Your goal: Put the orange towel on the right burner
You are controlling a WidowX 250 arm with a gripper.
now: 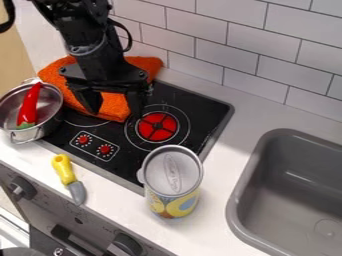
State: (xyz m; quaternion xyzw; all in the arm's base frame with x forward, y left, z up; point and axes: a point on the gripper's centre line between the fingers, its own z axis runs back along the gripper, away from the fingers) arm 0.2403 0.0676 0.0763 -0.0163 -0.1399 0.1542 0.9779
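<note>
My gripper (119,111) hangs over the orange towel, its two fingers spread apart, one in front of the towel and the other by its right side. The orange towel (115,106) lies folded over the back left of the black stove top, covering part of the left burner, and reaches back behind the gripper. The right burner (157,126), a red disc with a black cross and pale rings, is uncovered, just right of the towel's front corner.
A metal pot (48,112) holding a red pepper (29,104) stands at the left. A yellow-handled knife (65,172) lies on the front counter. A tall can (172,182) stands at the stove's front right corner, and a grey sink (294,185) is at the right.
</note>
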